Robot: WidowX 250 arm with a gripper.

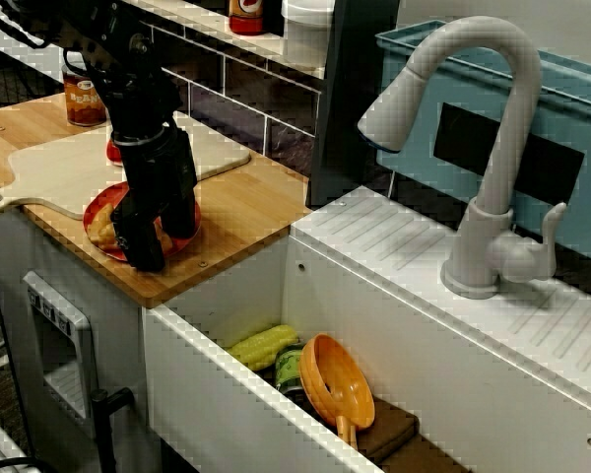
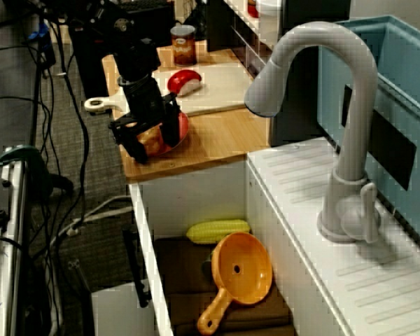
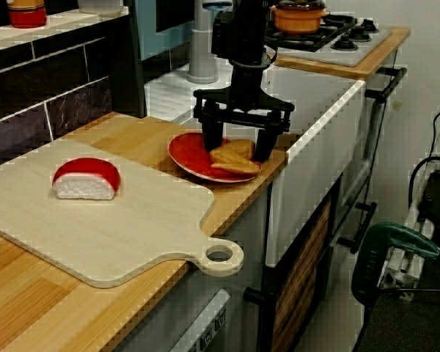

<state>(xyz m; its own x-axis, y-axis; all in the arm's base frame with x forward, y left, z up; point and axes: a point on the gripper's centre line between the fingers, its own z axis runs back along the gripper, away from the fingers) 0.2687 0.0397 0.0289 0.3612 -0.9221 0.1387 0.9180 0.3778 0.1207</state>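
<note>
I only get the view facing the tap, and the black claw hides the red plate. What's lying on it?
Observer: In the view along the counter, what looks like a golden-brown croissant lies on the plate. The claw stands open astride it.
Visitor: And the red bit behind it?
Observer: A sushi piece, red on white, lying on the cutting board.
Visitor: Anything past the sink?
Observer: A stove with an orange pot on it.
</note>
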